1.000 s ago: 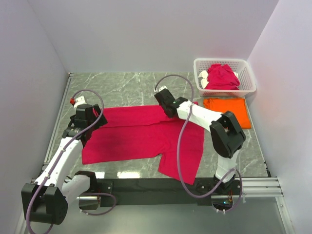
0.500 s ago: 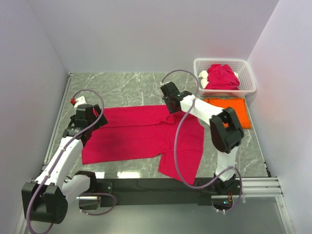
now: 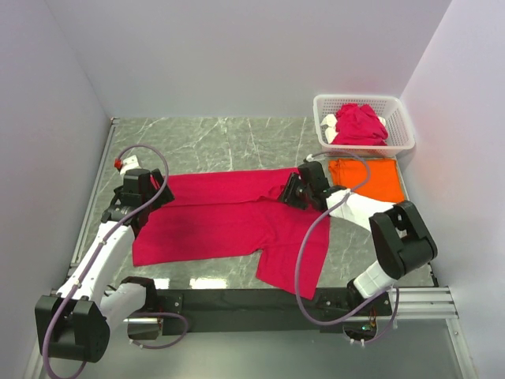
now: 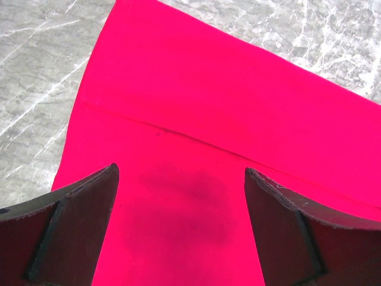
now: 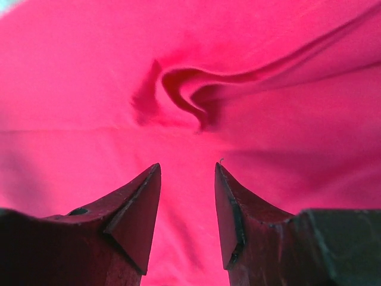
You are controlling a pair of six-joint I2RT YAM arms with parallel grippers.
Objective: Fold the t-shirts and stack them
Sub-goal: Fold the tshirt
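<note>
Crimson t-shirt (image 3: 221,225) spread crosswise; right claw (image 5: 187,171) parted, empty, over its far-right edge; left claw (image 4: 181,176) agape over left end.

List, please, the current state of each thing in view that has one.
Crimson t-shirt: spread out on the table, partly folded, locally puckered.
Orange t-shirt: folded flat.
Basket: upright.
Basket t-shirts: crumpled.
Left gripper: open, above cloth.
Right gripper: open, holding nothing.

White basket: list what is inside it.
A heap of crumpled crimson-pink t-shirt cloth lies in the white basket. How many shirts it holds, and anything beneath, is hidden.
</note>
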